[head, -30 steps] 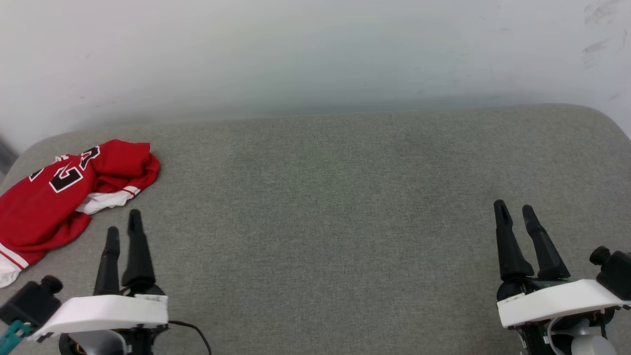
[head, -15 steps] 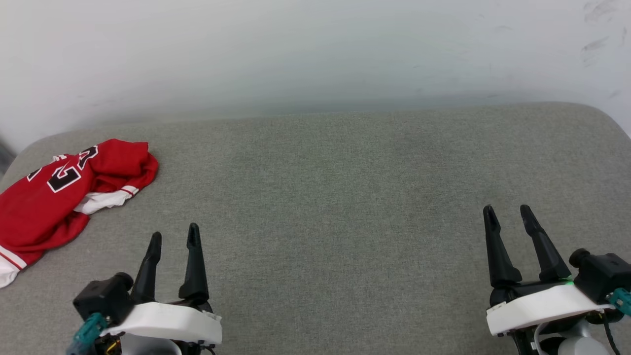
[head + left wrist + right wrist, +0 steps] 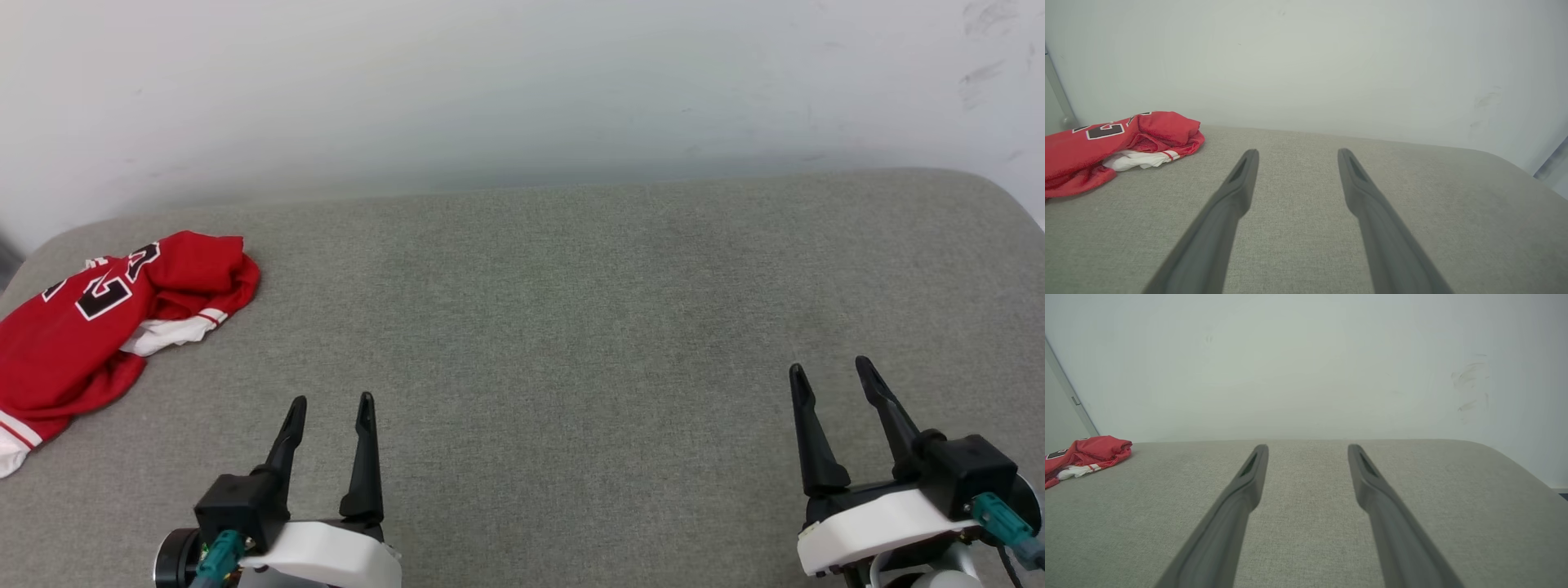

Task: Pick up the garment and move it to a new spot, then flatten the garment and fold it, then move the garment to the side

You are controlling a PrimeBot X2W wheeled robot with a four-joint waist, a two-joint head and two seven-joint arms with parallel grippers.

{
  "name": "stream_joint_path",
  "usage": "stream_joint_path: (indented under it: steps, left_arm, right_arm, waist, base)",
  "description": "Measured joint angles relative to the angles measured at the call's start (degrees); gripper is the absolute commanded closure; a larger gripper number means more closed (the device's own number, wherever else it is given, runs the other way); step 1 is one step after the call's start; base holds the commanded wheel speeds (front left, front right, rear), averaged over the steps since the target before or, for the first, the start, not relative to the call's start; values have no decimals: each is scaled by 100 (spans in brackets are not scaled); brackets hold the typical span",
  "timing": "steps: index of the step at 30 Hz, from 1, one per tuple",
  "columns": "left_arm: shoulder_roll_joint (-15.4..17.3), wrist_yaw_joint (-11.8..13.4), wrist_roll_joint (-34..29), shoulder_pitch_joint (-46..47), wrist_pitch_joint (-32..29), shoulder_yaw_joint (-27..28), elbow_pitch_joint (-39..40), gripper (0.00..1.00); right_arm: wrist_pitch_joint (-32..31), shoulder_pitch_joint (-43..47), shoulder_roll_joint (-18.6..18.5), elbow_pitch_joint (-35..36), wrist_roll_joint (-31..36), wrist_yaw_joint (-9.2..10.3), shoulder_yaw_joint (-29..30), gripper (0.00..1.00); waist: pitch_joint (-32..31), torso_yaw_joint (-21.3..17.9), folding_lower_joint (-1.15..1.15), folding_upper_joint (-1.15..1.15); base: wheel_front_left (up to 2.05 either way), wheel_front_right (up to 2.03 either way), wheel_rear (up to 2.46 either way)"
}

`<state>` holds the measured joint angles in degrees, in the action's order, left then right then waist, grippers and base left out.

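Grey cushion (image 3: 531, 327) lies under both grippers at its near edge, jaws spread and empty. The left gripper (image 3: 332, 400) has pulled away from the garment (image 3: 73, 343) toward the cushion's middle, and the right gripper (image 3: 829, 366) has drawn slightly back. Crumpled at the cushion's far-left corner, the garment slants near-left to far-right, "23" print upward.

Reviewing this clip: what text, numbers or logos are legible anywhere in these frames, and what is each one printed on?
"23": black, white-outlined digits on the red garment, seen rotated; the 3 is partly lost in a fold.
More black print near the garment's left edge: cut off by folds, unreadable.
No text on the grey fabric surface or the wall.
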<state>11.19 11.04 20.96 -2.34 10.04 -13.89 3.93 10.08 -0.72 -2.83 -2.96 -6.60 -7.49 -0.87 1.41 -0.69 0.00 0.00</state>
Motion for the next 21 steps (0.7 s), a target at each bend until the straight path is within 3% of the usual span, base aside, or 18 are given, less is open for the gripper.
stream_joint_path:
  steps: [5,10,21]
  left_arm:
    - [87,118,-333,1,62,-211,19,0]
    - [-22,129,-275,-18,126,-142,176,0]
    - [-651,-1084,-344,-354,259,925,151,0]
  right_arm:
    - [55,1,0,35,305,0,-71,0]
    - [112,3,0,138,299,-1,-122,0]
    - [252,94,-2,98,-355,-1,-29,0]
  waist:
    - [-2,-9,0,0]
    - [-2,-15,0,0]
    - [-5,-27,0,0]
  base:
    - [0,0,0]
    - [0,0,0]
    - [0,0,0]
